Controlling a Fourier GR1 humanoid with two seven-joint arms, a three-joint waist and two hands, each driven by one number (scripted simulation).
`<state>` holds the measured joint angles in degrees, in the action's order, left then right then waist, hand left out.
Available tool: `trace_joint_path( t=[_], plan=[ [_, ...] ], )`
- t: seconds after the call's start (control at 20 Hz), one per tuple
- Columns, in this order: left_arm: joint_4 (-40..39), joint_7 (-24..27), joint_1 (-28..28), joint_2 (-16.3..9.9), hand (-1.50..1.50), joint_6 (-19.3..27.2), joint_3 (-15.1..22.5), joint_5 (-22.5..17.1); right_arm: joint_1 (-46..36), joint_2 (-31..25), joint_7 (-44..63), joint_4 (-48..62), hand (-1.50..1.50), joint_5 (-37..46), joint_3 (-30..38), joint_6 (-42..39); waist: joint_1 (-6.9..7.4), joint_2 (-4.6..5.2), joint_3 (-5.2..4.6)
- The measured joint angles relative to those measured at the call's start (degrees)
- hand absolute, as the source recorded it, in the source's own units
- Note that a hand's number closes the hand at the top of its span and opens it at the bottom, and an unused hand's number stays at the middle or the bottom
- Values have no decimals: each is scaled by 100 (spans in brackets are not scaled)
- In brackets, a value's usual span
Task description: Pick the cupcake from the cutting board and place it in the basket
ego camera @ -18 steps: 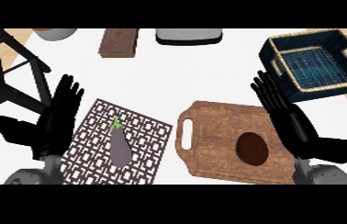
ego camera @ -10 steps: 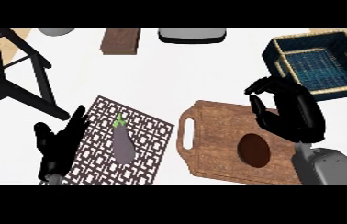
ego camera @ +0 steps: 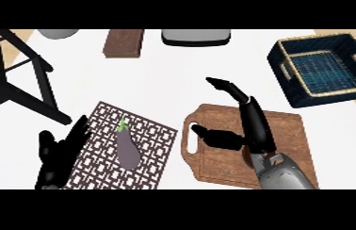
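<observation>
The wooden cutting board lies at the lower right of the counter. My right hand hovers over its middle, open, fingers stretched toward the far side and thumb pointing left. It covers the dark brown cupcake, of which only a thin sliver shows beside the wrist. I cannot tell whether the hand touches it. The dark blue woven basket stands at the far right with nothing in it. At the lower left, my left hand rests open on the edge of a lattice mat.
A purple eggplant lies on the brown lattice mat left of the board. A brown block, a grey container and a grey bowl line the far edge. Black stool legs cross the left side.
My right hand has swung left from the board's right edge to over its middle, hiding the cupcake. The left hand has sunk toward the lower left corner.
</observation>
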<state>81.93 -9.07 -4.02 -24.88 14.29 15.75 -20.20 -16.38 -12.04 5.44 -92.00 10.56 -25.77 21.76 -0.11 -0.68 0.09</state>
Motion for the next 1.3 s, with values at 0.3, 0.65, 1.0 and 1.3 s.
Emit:
trace_joint_path(
  t=[0.3,0.65,1.0,1.3],
  plan=[
    [47,-43,-187,-111,0,-26,-109,-60,-396,-1294,1750,-242,-150,1347,67,-376,-197,-85,-19],
    [78,-46,-300,-90,0,39,-154,-42,-1057,-2606,3708,-1473,-150,1196,266,-2350,-302,-110,-7],
    [158,-30,-343,-96,0,-14,-171,-40,-1372,-3446,5051,-2372,-150,-543,678,-4135,-286,-84,-5],
    [86,43,-320,-112,0,-146,-252,-67,-1359,-4275,5445,-2840,-150,-1989,1085,-4484,-227,-46,5]
  ],
)
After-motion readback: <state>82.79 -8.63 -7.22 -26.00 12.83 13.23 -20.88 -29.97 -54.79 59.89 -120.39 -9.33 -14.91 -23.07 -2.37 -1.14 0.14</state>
